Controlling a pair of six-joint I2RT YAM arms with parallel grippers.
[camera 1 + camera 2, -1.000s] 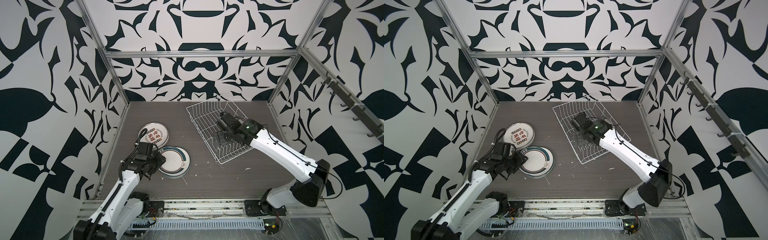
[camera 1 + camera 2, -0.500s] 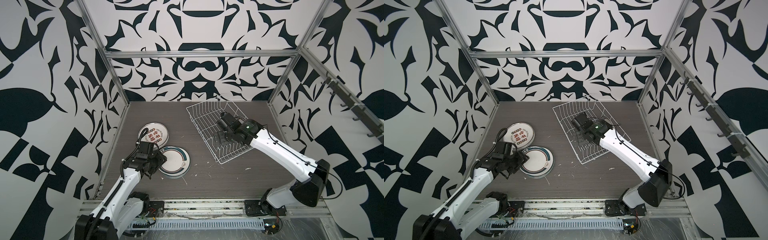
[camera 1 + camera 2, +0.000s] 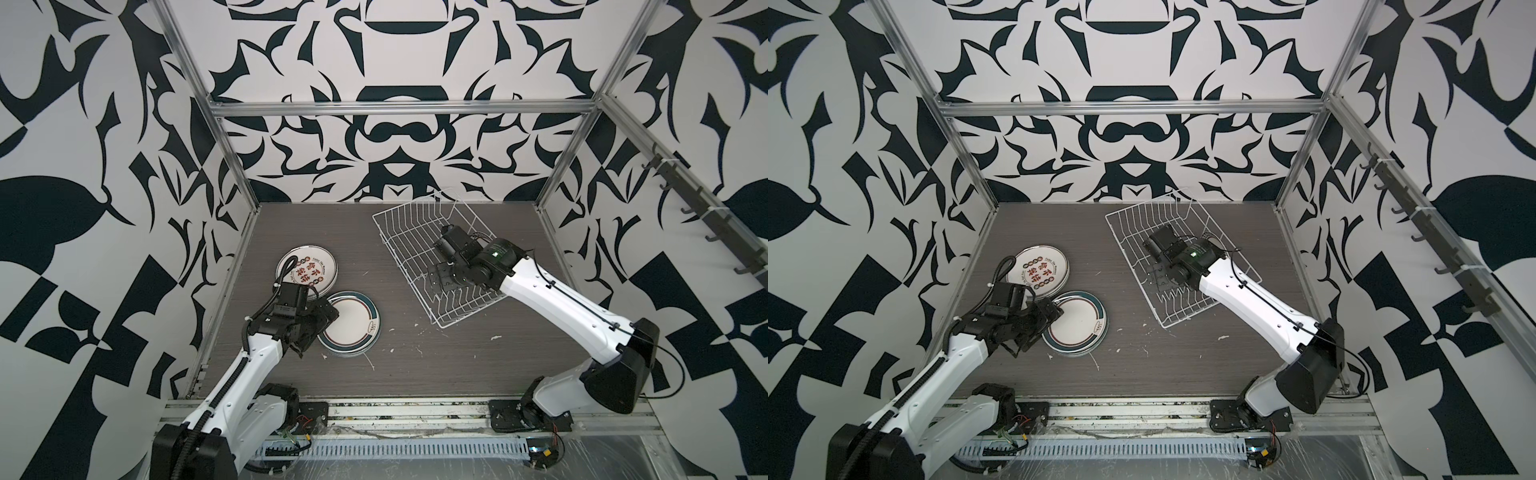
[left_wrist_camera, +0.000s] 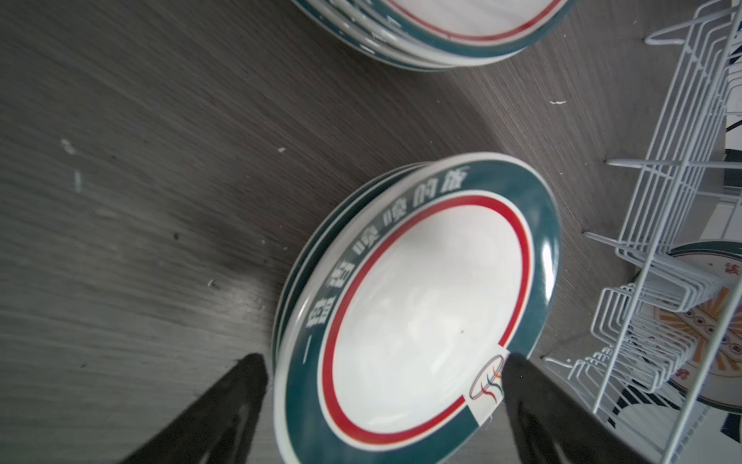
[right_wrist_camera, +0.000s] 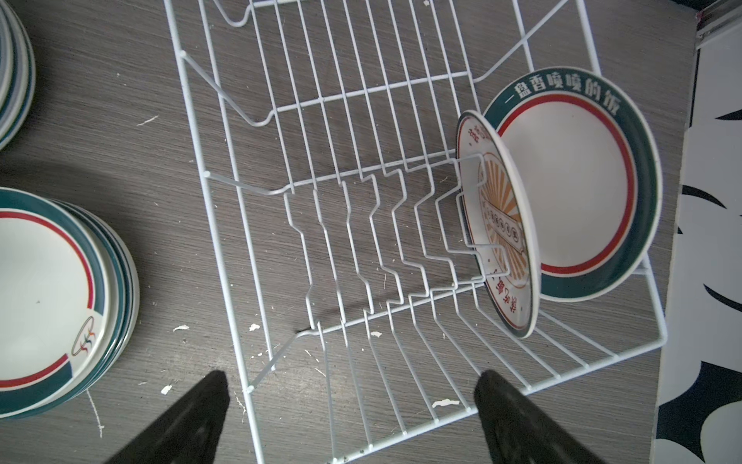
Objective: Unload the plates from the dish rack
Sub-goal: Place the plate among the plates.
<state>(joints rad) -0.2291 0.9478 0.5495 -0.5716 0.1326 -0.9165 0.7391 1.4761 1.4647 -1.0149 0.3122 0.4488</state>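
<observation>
Two stacks of plates lie flat on the table: a green-rimmed stack (image 3: 352, 326) (image 4: 421, 313) and a stack with red-brown characters (image 3: 306, 270). My left gripper (image 3: 320, 328) (image 4: 383, 361) is open, its fingers standing on either side of the green-rimmed stack's near edge without gripping it. My right gripper (image 3: 438, 282) (image 5: 353, 377) hangs open over the dish rack (image 3: 409, 237) (image 5: 321, 201), holding nothing. In the rack stand a sunburst plate (image 5: 498, 225) and, leaning behind it, a green-rimmed plate (image 5: 570, 193). The right arm hides both of these in the top views.
The rack sits at an angle at the back right, close to the right wall (image 3: 552, 232). The plate stacks lie near the left wall's metal post (image 3: 232, 266). White crumbs (image 3: 494, 337) dot the dark table between the stacks and the rack.
My left gripper has opened and let go of the top green-rimmed plate, which now lies on its stack. The right arm has not moved.
</observation>
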